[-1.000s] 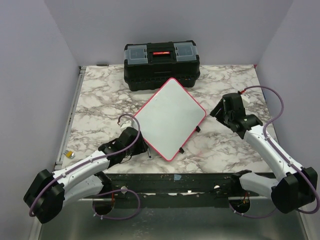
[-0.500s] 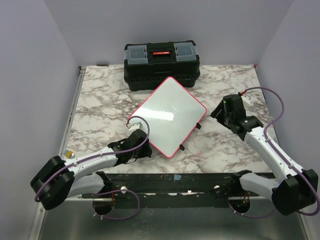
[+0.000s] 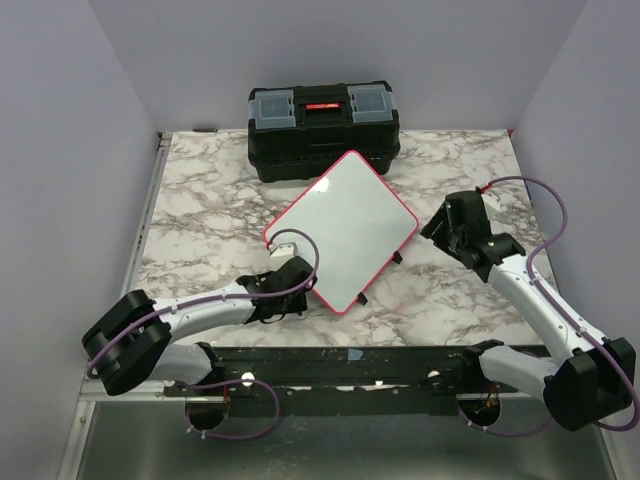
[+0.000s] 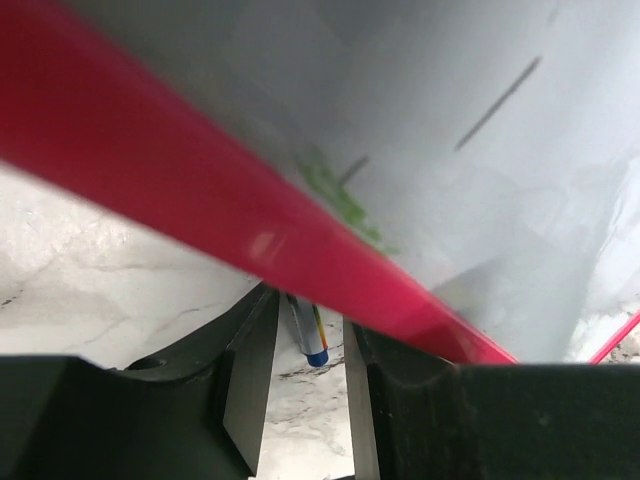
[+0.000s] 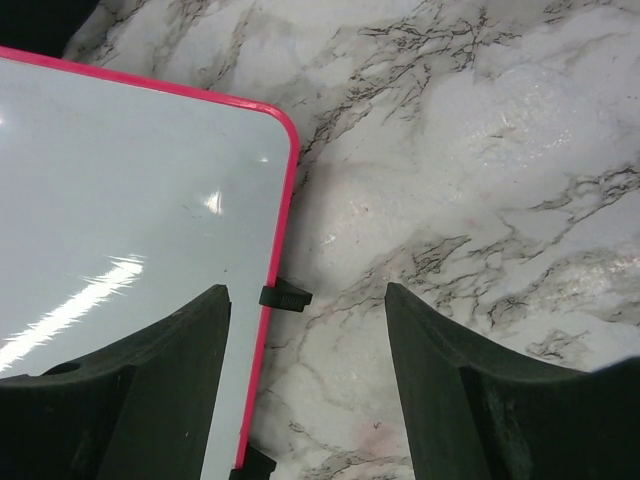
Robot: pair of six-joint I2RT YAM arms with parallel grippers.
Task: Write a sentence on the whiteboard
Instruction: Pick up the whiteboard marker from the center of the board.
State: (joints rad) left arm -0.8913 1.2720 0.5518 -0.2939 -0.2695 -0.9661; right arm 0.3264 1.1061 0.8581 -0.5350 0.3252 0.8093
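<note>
"red-rimmed whiteboard first: where does it sit?"

"mid-table on the marble table, turned corner-on like a diamond. its far corner is touching or just in front of the black toolbox, i can't tell which. it's blank but for faint smudges, so no sentence on it yet."

"and you, left to right?"

"my left gripper is low at the board's near-left edge, with the rim right over it. its jaws stand apart by a narrow gap. the marker lies on the table between the fingertips, not yet pinched as far as i can see. my right gripper hangs just right of the board's right corner, jaws wide, nothing in them."

"what could go wrong?"

"on the left, i judge the marker could roll or squirt out if i close off-centre. my wrist is also so tight to the rim that lifting may bump the board askew. on the right there's little risk, though the jaws, if lowered, could catch the small black foot at the edge."

"changed since a second ago?"

"my left arm has slid rightward along that edge and now hides the marker from above, where it lay in plain sight. the board got nudged left, then came back near its place. my right arm barely moved."
</note>
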